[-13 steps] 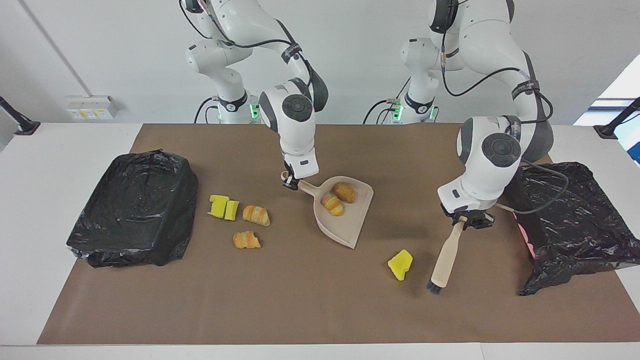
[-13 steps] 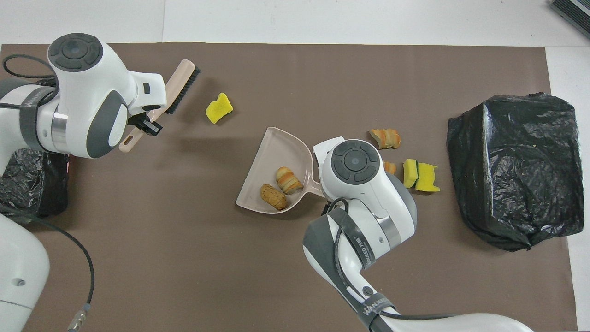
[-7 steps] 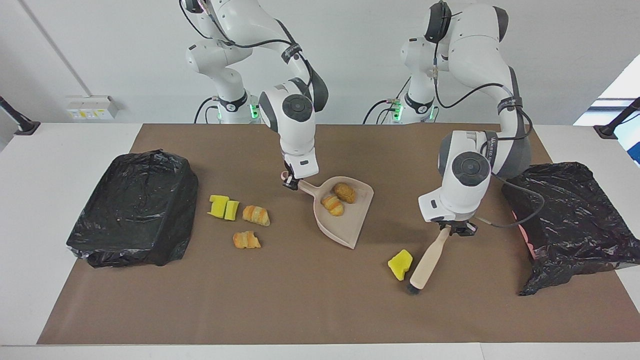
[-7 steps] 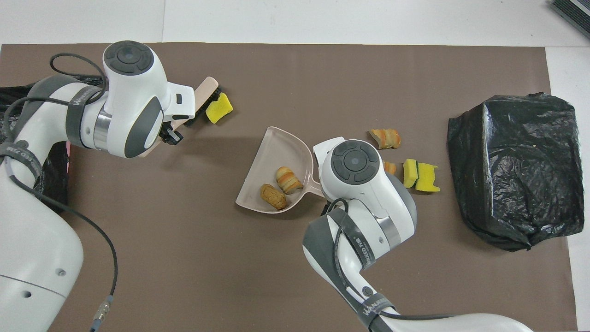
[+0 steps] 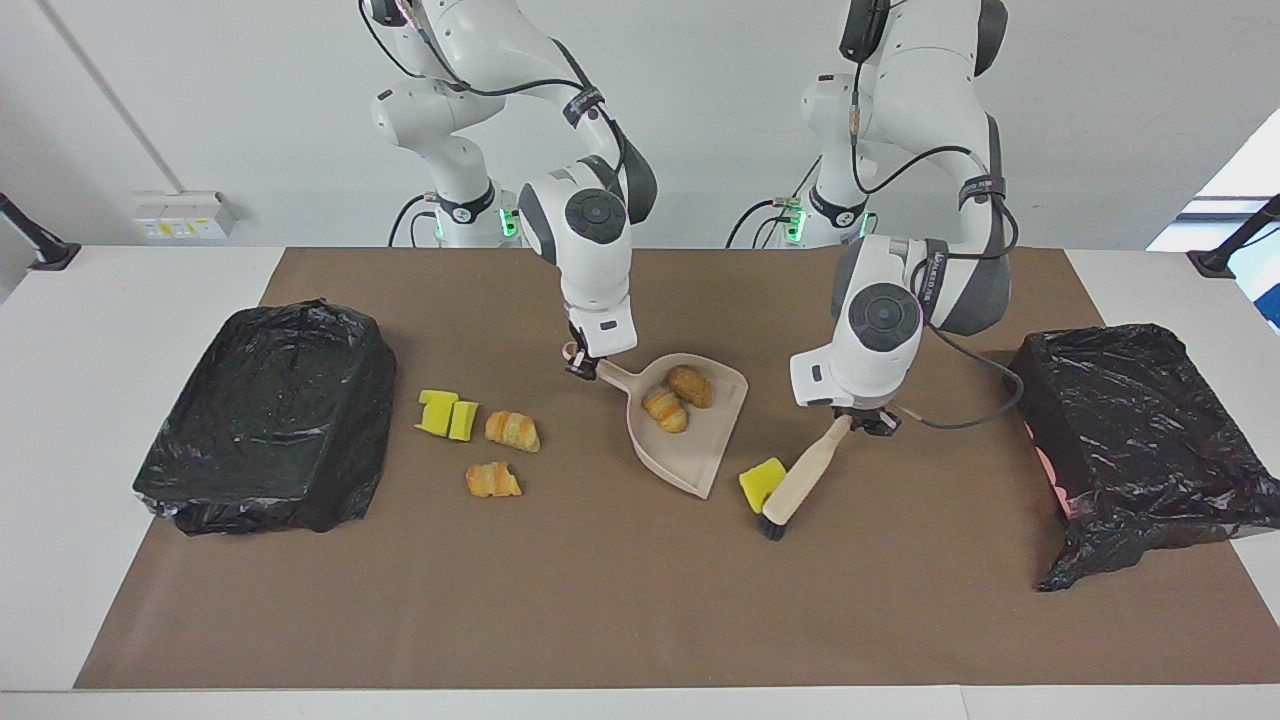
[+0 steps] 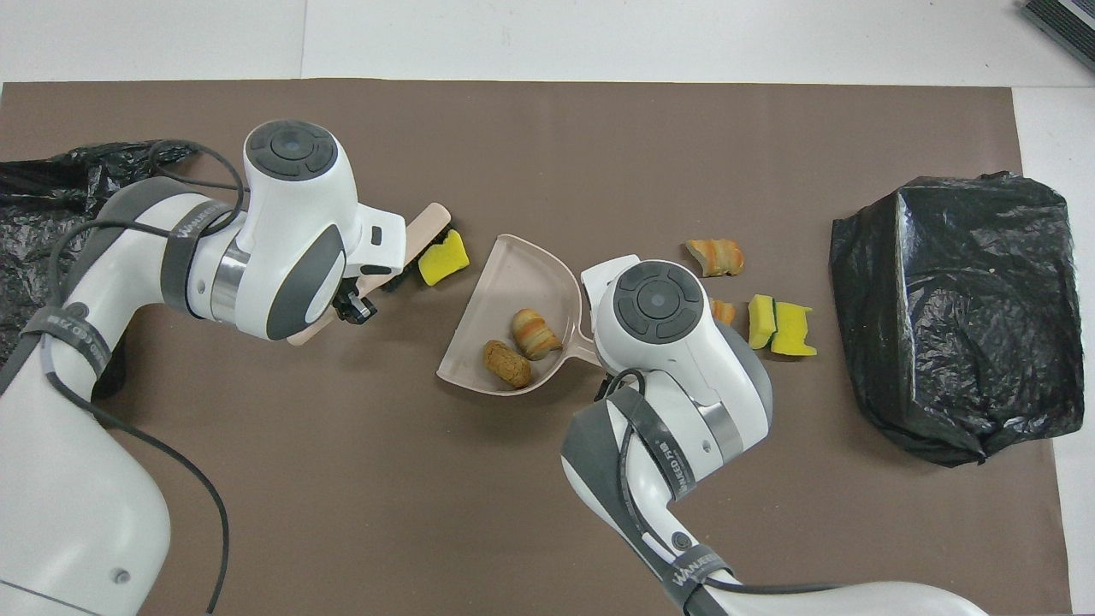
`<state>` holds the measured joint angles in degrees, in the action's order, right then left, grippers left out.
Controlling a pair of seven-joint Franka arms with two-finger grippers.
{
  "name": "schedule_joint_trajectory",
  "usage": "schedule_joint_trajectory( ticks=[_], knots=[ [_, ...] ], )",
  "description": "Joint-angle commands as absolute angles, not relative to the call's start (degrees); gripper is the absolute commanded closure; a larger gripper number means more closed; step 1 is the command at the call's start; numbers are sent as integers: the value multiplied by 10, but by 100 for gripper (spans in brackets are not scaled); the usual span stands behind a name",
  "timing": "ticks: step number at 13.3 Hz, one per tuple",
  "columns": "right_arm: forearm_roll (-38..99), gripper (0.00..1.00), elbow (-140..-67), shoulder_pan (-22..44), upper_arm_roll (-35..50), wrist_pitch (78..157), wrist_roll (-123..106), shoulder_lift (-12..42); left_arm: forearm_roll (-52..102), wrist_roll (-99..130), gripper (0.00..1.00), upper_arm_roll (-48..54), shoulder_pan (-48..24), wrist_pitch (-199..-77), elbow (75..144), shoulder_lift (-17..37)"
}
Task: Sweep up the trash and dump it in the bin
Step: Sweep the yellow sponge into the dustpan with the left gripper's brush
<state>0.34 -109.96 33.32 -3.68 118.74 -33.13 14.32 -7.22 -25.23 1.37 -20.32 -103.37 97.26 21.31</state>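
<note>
My left gripper (image 5: 866, 421) (image 6: 352, 305) is shut on the handle of the beige brush (image 5: 803, 478) (image 6: 423, 243). The brush slants down to the mat, and its black bristles press against a yellow trash chunk (image 5: 762, 482) (image 6: 443, 259). That chunk lies just off the open lip of the beige dustpan (image 5: 700, 450) (image 6: 505, 278), toward the left arm's end. Two bread pieces (image 5: 689, 385) (image 5: 665, 410) lie in the pan. My right gripper (image 5: 585, 365) is shut on the dustpan's handle. From overhead, my wrist hides it.
More trash lies toward the right arm's end: two yellow sponge (image 5: 448, 415) (image 6: 780, 325) pieces and two croissant bits (image 5: 512, 430) (image 5: 492, 480). A black-bagged bin (image 5: 270, 415) (image 6: 958, 316) stands past them. Another black-bagged bin (image 5: 1140, 440) stands at the left arm's end.
My left arm has swung the brush toward the dustpan. The brush pushed the yellow chunk along the mat up to the pan's lip. The right arm and dustpan have stayed still.
</note>
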Motion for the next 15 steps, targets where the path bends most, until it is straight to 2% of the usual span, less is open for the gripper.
schedule_joint_trajectory(
  ticks=[1, 4, 8, 13, 15],
  knots=[
    [-2, 100, -1115, 332, -36, 1208, -311, 134, -59, -217, 100, 8, -244, -1036, 1055, 145],
    [-2, 100, -1115, 332, -36, 1208, -311, 134, -13, -82, 100, 6, -291, -1037, 1056, 139],
    [-2, 100, -1116, 332, -36, 1208, -311, 134, 2, -20, 100, 4, -287, -1039, 1049, 117],
    [-2, 100, -1114, 331, -37, 1207, -311, 135, 3, 74, 100, 4, -279, -996, 1056, 59],
    [-2, 100, -1112, 323, -37, 1206, -311, 133, 3, 124, 100, 3, -279, -993, 1082, 21]
  ],
)
